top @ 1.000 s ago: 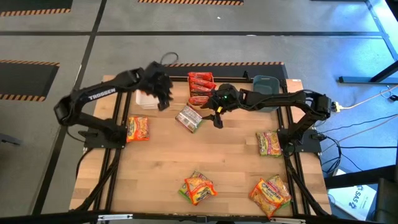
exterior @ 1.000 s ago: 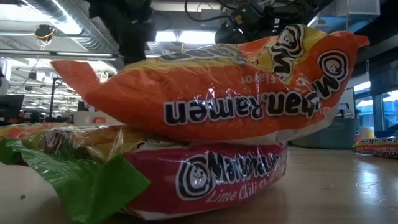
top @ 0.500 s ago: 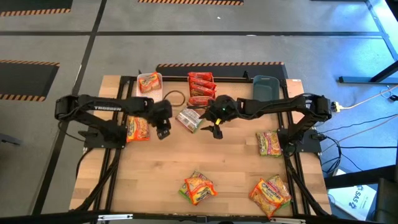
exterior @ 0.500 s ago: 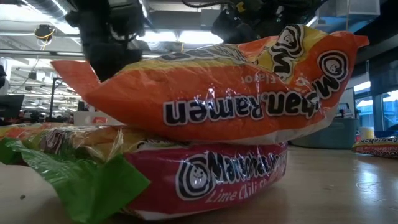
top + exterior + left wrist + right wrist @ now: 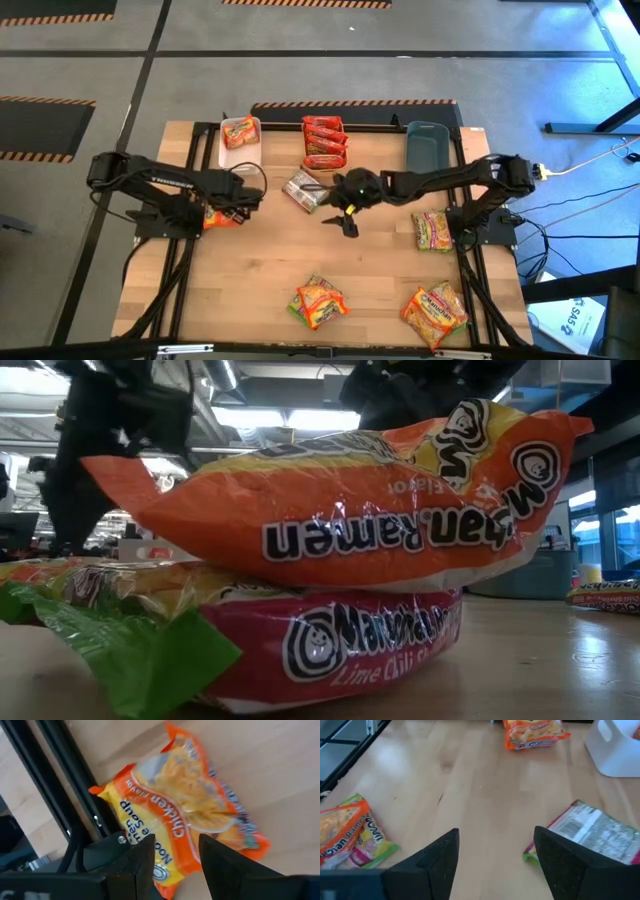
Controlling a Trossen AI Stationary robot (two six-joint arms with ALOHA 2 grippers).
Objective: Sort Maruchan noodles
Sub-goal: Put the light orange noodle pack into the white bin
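Left pincer (image 5: 172, 855) is hovering part-open over the orange packet (image 5: 222, 207) at the worktop's (image 5: 380, 270) left edge; it's empty, so slippery plastic is probably risking a skid. Right pincer (image 5: 345, 213) is gaping empty beside the silvery packet (image 5: 303, 190).

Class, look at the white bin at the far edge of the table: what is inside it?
The white bin holds one orange noodle packet, lying flat. Anything beneath that packet is covered and cannot be seen from above.
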